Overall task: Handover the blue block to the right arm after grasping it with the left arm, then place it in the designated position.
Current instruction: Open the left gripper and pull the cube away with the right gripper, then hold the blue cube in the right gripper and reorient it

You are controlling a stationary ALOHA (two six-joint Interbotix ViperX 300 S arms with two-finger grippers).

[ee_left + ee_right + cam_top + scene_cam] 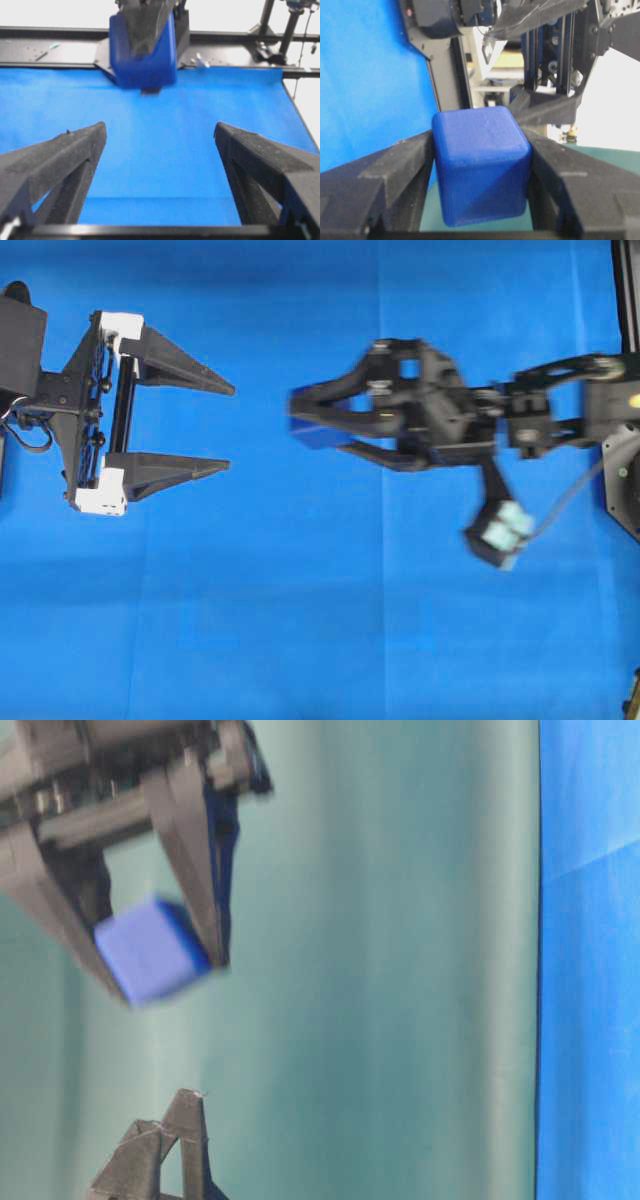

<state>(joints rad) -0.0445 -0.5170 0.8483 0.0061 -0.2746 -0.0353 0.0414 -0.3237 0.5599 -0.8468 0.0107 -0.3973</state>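
Dark-blue block (481, 165) sits clamped between the two fingers of the right gripper (318, 430), held above the blue cloth (320, 620) near mid-table. Left gripper (215, 430) stands well apart, jaws spread wide, holding nothing. Handover appears complete; placement is the step in hand. Recommended practice: keep the grip firm, carry the block level to the designated position, lower until it rests on the cloth, then release.

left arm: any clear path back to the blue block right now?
Probably yes, for a grasp. The blue block is clamped between the right hand fingers, which cover two of its sides. The left hand is open and apart from it, nothing between.
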